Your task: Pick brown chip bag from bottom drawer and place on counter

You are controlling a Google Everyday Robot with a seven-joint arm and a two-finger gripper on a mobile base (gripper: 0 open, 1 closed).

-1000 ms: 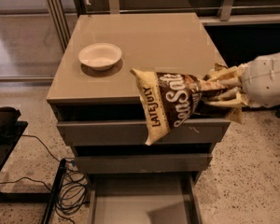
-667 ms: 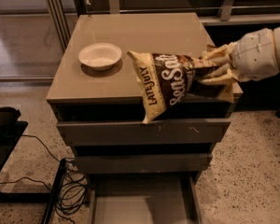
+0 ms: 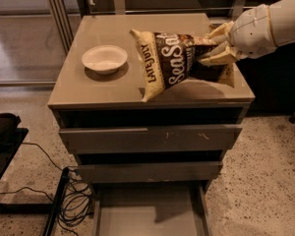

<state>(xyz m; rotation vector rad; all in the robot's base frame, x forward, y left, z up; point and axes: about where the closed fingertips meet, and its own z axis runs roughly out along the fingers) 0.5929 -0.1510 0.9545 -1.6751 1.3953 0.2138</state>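
The brown chip bag (image 3: 169, 63), dark brown with cream ends and white "Sea Salt" script, hangs tilted over the right half of the counter (image 3: 88, 90). My gripper (image 3: 217, 48) comes in from the right and is shut on the bag's right end, holding it just above the glossy taupe top; the bag's lower cream corner is at or near the surface. The bottom drawer (image 3: 147, 215) stands pulled open at the bottom of the view, its flat floor bare.
A white bowl (image 3: 104, 58) sits on the counter's left half. Two flat-fronted drawers (image 3: 147, 136) lie between counter and open tray. Black cables (image 3: 71, 200) and a dark object lie on the floor at left. A glass partition stands behind.
My gripper has lifted the bag up and back from in front of the cabinet's top edge to over the counter.
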